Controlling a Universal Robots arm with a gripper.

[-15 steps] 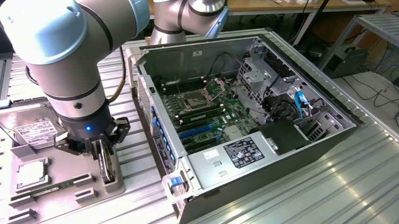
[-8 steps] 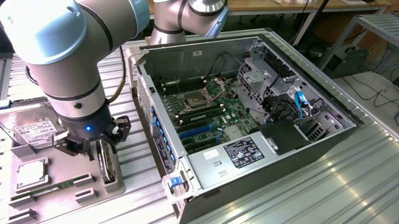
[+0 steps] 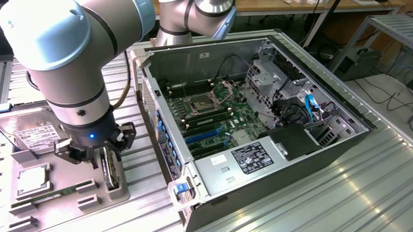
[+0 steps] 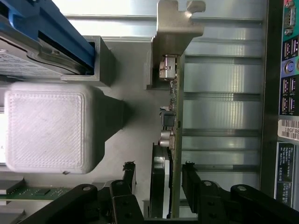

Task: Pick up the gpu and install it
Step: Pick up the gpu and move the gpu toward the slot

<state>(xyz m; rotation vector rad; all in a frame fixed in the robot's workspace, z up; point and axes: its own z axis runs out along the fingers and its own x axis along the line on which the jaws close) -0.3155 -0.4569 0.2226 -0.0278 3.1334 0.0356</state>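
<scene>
Your gripper (image 3: 96, 155) hangs over a grey tray (image 3: 61, 169) on the counter (image 3: 322, 193), at the exterior view's left of the open computer case (image 3: 193, 60). The gpu (image 4: 168, 126) stands on edge in a tray slot. The fingers (image 4: 127, 175) straddle it, released, with a gap on each side.

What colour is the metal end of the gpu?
Pale silvery grey. The bracket shows best in the wrist view.

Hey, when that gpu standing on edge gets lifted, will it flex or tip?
Probably stiff: the gpu is a flat board with a metal bracket. Thin and on edge in its holder, it may tilt if gripped off-centre. Exposed components look fragile.
</scene>
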